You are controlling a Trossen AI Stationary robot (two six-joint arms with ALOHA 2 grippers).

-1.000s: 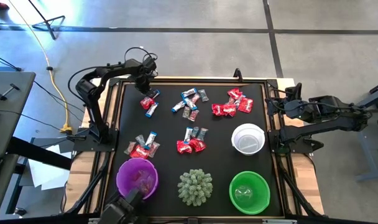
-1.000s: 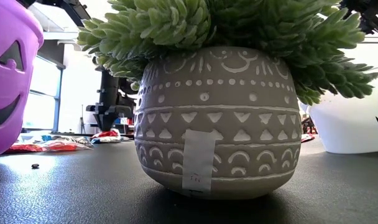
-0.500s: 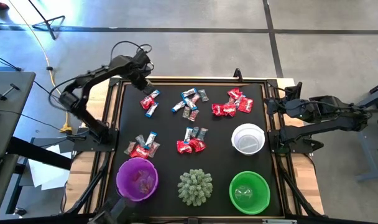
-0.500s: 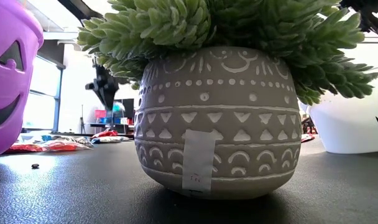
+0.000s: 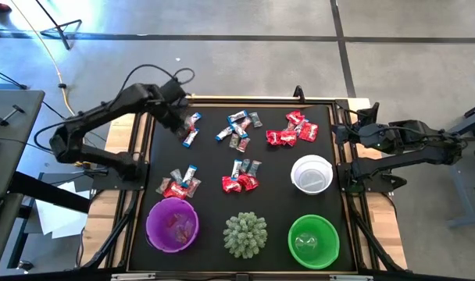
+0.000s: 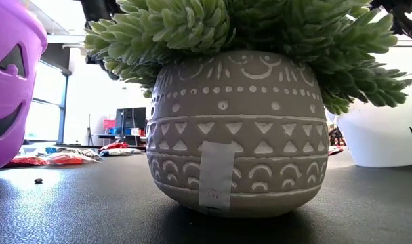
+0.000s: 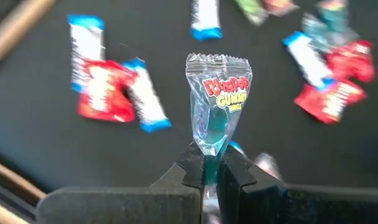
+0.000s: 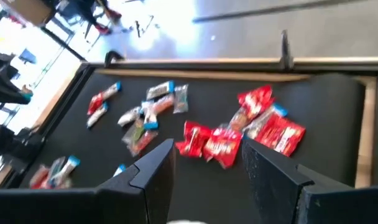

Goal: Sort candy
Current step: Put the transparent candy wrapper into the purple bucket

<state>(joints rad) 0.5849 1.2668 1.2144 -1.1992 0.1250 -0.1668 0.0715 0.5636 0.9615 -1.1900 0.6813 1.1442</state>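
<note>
Above the far left candy pile, my left claw pinches a clear gummy candy upright by its lower end. Its likely bowl, the purple bowl, lies nearer, same side. My right claw waits open.

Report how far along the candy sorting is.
Barely begun: the purple plastic bowl seems to hold a few sweets, though they are hard to make out. In hand: the left end effector pinches a clear blue gummy packet. Left: the candy clusters on the black mat. The right end effector waits open at the table's right edge.
</note>
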